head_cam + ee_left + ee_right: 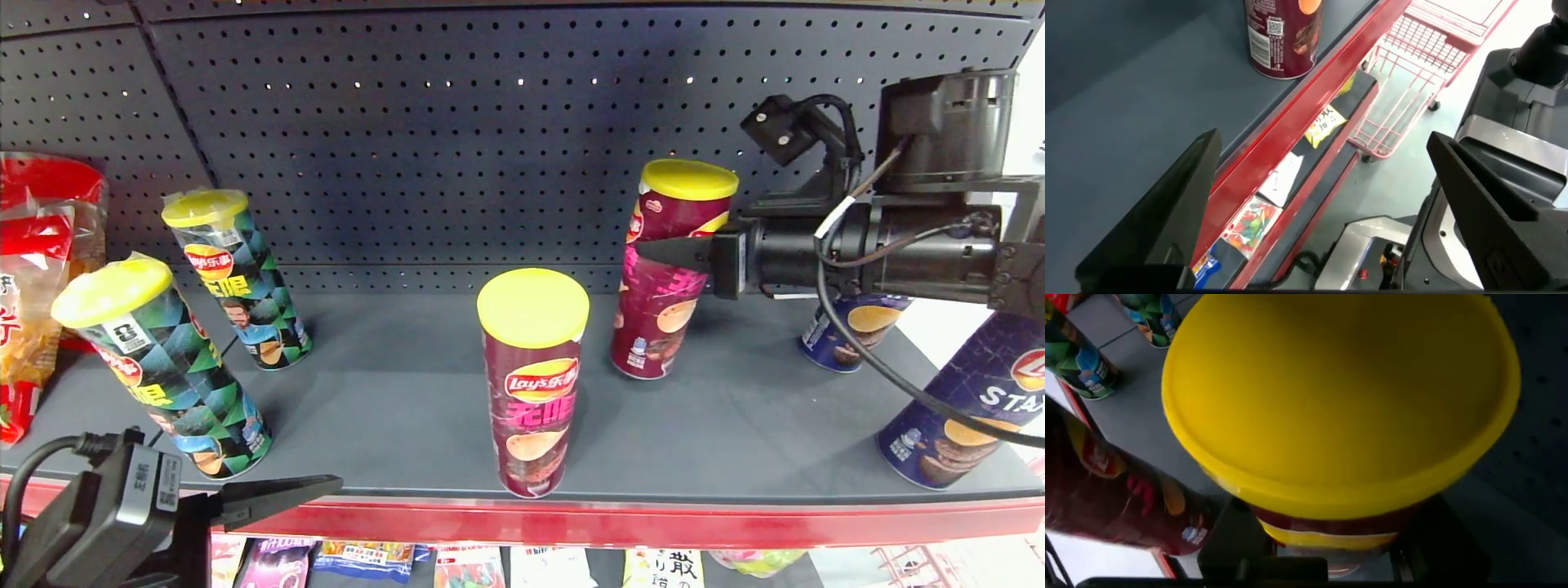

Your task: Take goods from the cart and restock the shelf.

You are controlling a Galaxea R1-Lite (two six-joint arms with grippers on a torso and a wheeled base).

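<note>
A maroon chip can with a yellow lid stands slightly tilted at the back of the grey shelf. My right gripper is shut on its upper part from the right. In the right wrist view its lid sits just in front of the camera, between the jaws. A second maroon can stands upright near the shelf's front edge, and its base is in the left wrist view. My left gripper hangs open at the shelf's red front lip, holding nothing.
Two green-patterned cans lean at the shelf's left, beside bagged snacks. Blue cans stand at the right under my right arm. A pink wire cart stands on the floor below. Snack packets fill the lower shelf.
</note>
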